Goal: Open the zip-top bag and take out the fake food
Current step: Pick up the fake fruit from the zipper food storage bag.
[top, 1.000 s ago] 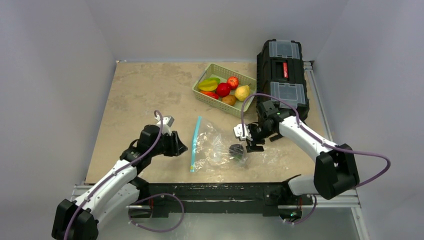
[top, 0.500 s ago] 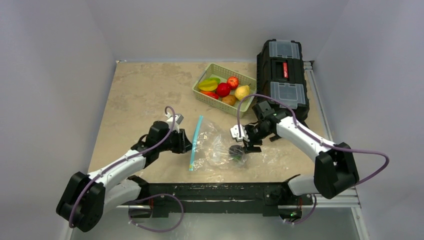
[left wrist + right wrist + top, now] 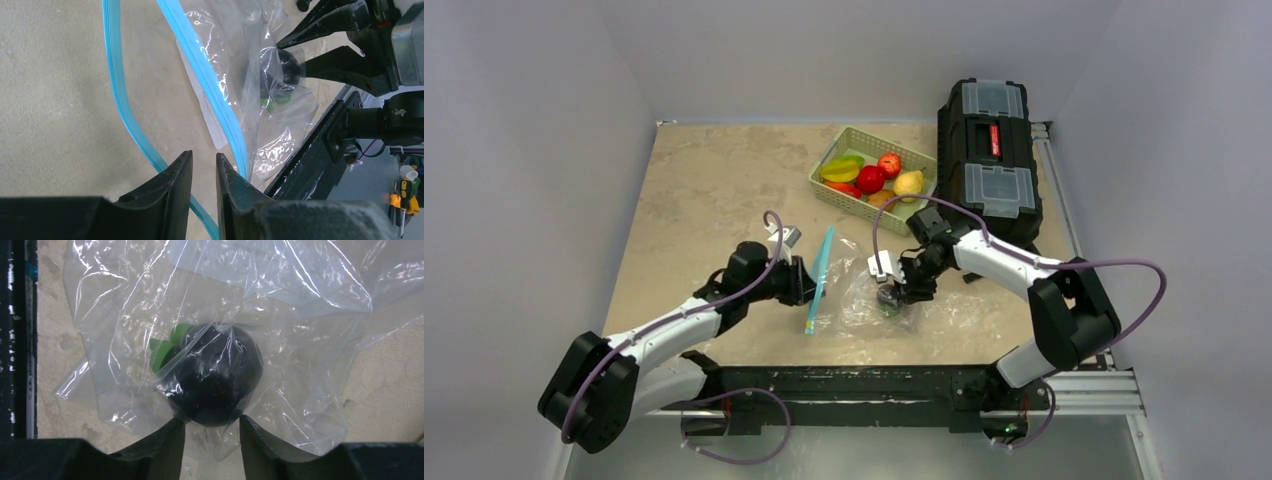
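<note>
**Zip-top bag [image 3: 849,305] parted, one piece inside**

Lies on the tabletop [image 3: 714,200] just nearside of the green basket [image 3: 844,205], teal zip strip [image 3: 114,95] on its left edge. Holds a dark purple fruit [image 3: 212,385]. Left gripper [image 3: 204,157] at the strip, fingers [image 3: 172,190] a sliver apart, strip running into the gap — pinched or not, cannot tell. Right gripper [image 3: 211,422] half open, fingertips [image 3: 172,440] at the fruit's near edge, bag plastic between them — clamped or not, cannot tell. More fake fruits [image 3: 871,178] in the basket.

Plain pale grey walls [image 3: 854,50] are enclosing a beige, stone-patterned tabletop [image 3: 714,190] that is stretching away beyond the right fingers [image 3: 165,455]. A black toolbox [image 3: 989,150] is sitting farther off to their right. Soft, even light is falling everywhere.
</note>
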`<state>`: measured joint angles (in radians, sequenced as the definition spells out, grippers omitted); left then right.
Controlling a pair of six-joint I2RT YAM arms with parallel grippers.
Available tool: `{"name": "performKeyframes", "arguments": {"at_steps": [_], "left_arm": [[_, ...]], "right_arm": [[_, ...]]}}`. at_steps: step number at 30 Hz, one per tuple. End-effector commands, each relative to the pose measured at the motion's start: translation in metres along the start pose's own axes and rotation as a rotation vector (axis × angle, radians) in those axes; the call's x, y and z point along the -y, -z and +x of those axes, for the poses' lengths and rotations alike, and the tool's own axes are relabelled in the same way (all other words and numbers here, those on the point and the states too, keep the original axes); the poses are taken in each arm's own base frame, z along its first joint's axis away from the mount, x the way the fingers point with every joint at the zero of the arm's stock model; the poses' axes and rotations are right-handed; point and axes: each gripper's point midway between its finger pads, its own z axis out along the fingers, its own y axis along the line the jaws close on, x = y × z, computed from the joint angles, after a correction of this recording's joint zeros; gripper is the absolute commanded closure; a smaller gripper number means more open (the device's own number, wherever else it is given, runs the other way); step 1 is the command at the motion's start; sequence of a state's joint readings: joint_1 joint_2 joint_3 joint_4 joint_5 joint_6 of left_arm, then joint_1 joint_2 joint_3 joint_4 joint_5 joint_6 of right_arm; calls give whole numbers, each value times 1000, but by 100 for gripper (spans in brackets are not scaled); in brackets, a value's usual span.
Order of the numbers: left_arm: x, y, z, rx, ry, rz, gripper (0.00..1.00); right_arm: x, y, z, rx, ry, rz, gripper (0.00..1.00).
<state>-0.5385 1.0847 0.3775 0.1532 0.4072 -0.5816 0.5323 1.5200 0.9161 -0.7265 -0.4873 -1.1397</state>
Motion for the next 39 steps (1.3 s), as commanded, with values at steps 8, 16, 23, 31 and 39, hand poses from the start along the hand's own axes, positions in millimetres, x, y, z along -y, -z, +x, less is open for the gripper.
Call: {"name": "performKeyframes", "arguments": {"at_steps": [8,16,23,31,39], "left_arm": [[12,-7,2,-4,-17,65,77],[19,-14,7,-32,-25,81,77],[26,-17,6,-29,-38,99,71],[17,-24,12,-28,-26,87,42],[18,-33,14,-28,-18,118,36]], "right_arm": [[31,-9,-34,13,30,75,99],[55,-8,-66,84,35,87,100],[80,1,-85,153,-30,188,83],[40,31,-87,186,105,113,54],[17,16,-61,96,139,1,51]]}}
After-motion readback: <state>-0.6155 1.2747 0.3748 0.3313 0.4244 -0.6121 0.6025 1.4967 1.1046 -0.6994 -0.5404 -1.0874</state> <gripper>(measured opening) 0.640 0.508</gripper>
